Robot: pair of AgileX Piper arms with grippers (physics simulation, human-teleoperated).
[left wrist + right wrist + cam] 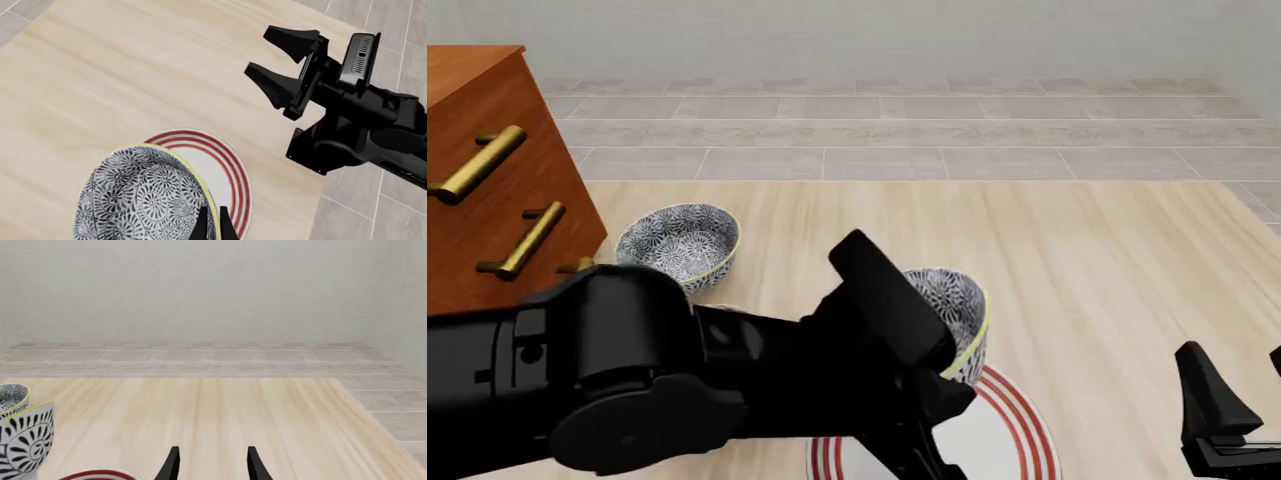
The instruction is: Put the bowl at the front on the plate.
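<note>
My left gripper (213, 227) is shut on the rim of the bowl (143, 192), which has a dark floral pattern and a yellow-green rim. In the front view the bowl (958, 312) hangs tilted just above the far edge of the plate (1014, 440), white with red rings. The plate (233, 172) shows under and beside the bowl in the left wrist view. My right gripper (1234, 365) is open and holds nothing, to the right of the plate. The right wrist view shows its open fingers (172, 465), with the bowl (27, 445) and plate edge (100, 474) off to the side.
A second patterned bowl (678, 245) stands further back on the left. Beside it is a wooden drawer cabinet (494, 180) with brass handles. My left arm (627, 380) covers much of the table's front left. The table's right edge borders tiled floor (393, 410).
</note>
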